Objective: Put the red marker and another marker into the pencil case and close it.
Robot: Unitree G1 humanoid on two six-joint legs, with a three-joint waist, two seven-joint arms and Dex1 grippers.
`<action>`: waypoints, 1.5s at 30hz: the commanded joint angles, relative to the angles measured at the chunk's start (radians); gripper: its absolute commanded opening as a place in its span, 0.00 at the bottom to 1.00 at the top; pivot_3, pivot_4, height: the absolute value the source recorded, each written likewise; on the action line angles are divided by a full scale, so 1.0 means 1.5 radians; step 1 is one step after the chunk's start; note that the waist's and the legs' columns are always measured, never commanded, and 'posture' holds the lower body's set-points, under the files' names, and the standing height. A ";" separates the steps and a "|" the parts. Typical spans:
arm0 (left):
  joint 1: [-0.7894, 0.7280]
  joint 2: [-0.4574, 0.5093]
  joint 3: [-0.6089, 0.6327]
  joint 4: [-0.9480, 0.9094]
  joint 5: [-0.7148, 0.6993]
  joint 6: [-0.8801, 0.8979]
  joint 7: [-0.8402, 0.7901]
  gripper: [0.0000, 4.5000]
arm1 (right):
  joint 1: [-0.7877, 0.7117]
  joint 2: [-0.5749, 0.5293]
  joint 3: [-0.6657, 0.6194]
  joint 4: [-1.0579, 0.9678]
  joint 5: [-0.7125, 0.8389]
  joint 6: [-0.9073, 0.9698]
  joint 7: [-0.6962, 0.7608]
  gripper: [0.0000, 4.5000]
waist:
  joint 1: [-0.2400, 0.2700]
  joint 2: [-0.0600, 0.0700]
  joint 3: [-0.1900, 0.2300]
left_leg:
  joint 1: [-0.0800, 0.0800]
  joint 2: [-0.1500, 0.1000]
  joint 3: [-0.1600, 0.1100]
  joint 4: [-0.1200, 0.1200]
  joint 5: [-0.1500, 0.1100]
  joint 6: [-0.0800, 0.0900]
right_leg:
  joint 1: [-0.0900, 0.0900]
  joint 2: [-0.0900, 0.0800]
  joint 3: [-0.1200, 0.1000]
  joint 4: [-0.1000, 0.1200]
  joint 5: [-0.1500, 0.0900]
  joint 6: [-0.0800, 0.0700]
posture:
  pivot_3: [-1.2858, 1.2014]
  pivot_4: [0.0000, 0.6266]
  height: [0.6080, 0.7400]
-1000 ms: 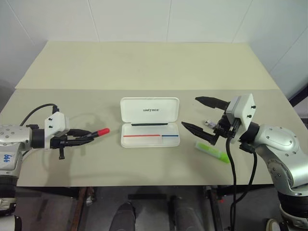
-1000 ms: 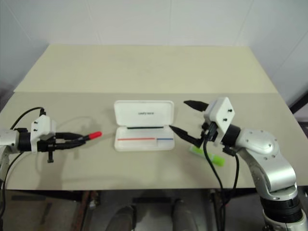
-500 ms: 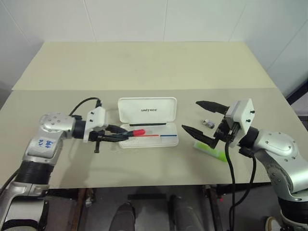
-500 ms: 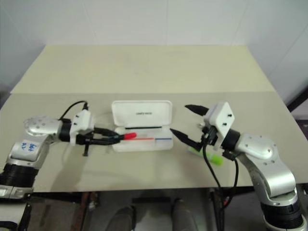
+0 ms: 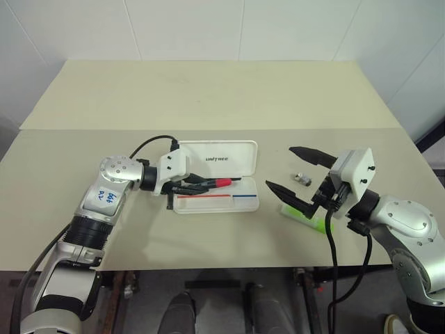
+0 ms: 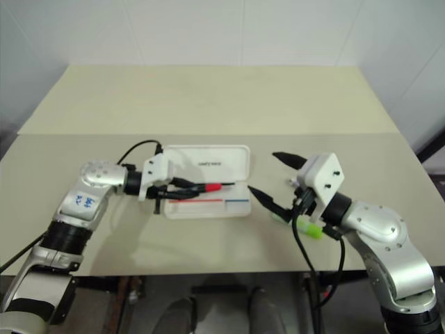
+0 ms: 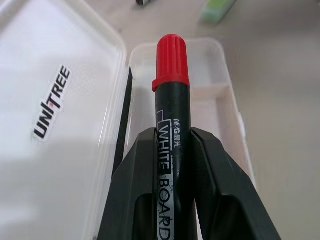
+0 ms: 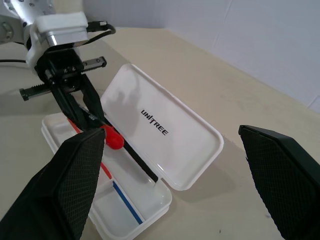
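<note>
Left end effector (image 5: 198,186) clamped on red marker (image 5: 221,182) over open pencil case (image 5: 217,194), next lower and release; right end effector (image 5: 295,179) apart near green highlighter (image 5: 306,218).

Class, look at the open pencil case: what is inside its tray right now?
The pencil case tray shows a red-and-blue line. The red marker, gripped by the left gripper, hovers above, covering part of the tray.

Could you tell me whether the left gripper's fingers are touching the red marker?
Touching. The left wrist view shows both black fingers pressed against the barrel of the red marker on either side, with no gap, holding it over the open pencil case.
</note>
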 commanded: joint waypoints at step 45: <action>0.111 0.121 0.193 -0.263 -0.238 0.175 -0.091 1.00 | 0.191 -0.084 -0.138 0.093 0.015 -0.027 0.130 1.00 | 0.000 0.000 0.000 | 0.001 0.000 0.000 0.001 0.000 0.000 | 0.002 0.000 0.000 -0.002 0.000 0.000 | 0.52 0.24 1.00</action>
